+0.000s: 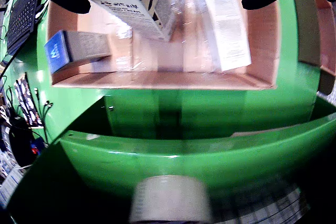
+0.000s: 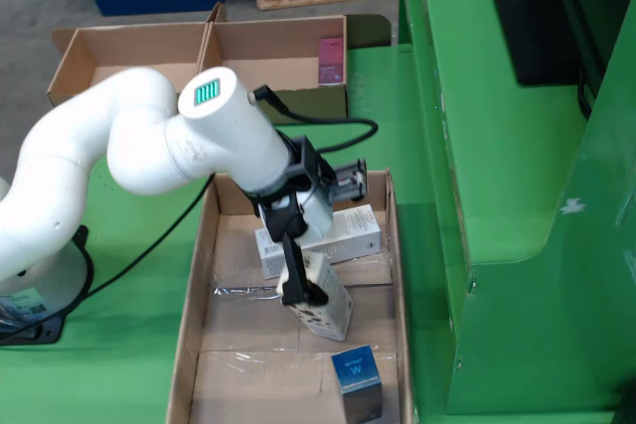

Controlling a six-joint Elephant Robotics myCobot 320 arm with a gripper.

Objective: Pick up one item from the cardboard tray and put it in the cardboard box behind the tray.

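gripper (image 2: 316,297) over the cardboard tray (image 2: 189,345), fingers down on the black-and-white printed carton (image 2: 333,313).
the black fingers (image 2: 295,280) are wide open, not closed on the carton's sides. the carton rests tilted in the tray, against a white box (image 2: 343,230), with a blue-ended box (image 2: 358,379) near the tray's front edge in the fixed view. two open cardboard boxes (image 2: 273,57) stand beyond the tray.
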